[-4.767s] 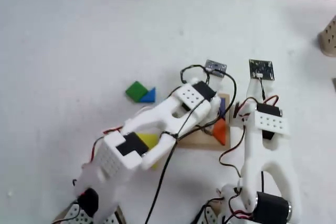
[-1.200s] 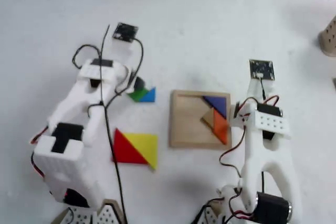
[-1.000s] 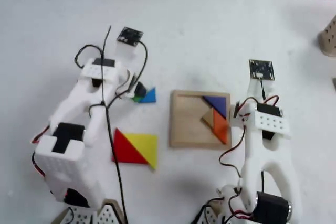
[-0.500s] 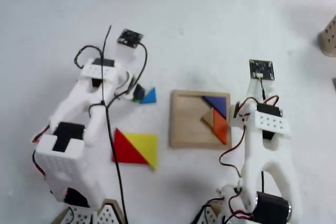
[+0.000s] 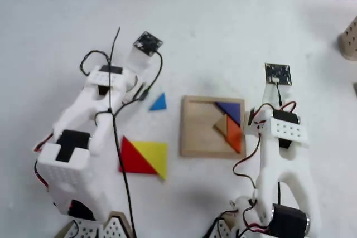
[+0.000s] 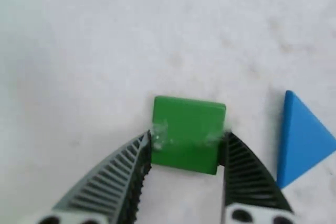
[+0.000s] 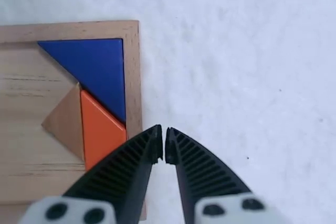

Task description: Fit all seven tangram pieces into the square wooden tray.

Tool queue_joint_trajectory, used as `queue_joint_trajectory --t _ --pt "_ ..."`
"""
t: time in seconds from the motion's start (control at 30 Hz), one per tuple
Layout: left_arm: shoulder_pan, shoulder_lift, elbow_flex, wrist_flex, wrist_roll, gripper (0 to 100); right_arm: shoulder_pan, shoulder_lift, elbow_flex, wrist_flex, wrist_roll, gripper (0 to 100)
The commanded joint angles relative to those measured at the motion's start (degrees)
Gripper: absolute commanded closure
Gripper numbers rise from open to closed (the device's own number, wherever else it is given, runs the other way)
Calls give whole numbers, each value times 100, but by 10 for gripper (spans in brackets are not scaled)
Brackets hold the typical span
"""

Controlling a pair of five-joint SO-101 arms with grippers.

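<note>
You have the dark blue piece (image 5: 230, 110), orange piece (image 5: 235, 135) and, it seems, a tan triangle (image 5: 222, 125) in the tray (image 5: 198, 132). Your left gripper (image 6: 186, 142) clamps the green square (image 6: 189, 127) beside the light blue triangle (image 5: 159, 102). The red triangle (image 5: 133, 157) and yellow triangle (image 5: 155, 155) wait outside. Your right gripper (image 7: 163, 142) hangs nearly closed and empty beside the tray.

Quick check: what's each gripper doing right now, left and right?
Left gripper: closed on the green square.
Right gripper: closed, holding nothing, just off the edge of the tray.
</note>
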Motion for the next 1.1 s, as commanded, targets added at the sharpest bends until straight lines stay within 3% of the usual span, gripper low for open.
queue_joint_trajectory --t 0.0,0.27,0.47,0.57,0.73,1.07 --pt "84 -57 -26 -132 -132 808 -75 -215 -88 -75 26 974" --pt "-40 -84 -26 -123 -70 809 -75 -215 -88 -75 26 974" --pt "-259 -101 -97 -149 835 804 -75 -215 -88 -75 35 974" --pt "-242 -101 -97 -141 818 793 -75 -215 -88 -75 44 974" --pt "-251 -101 -97 -132 826 692 -75 -215 -88 -75 44 974" --pt "-207 303 -686 369 686 710 -75 -215 -88 -75 35 974"
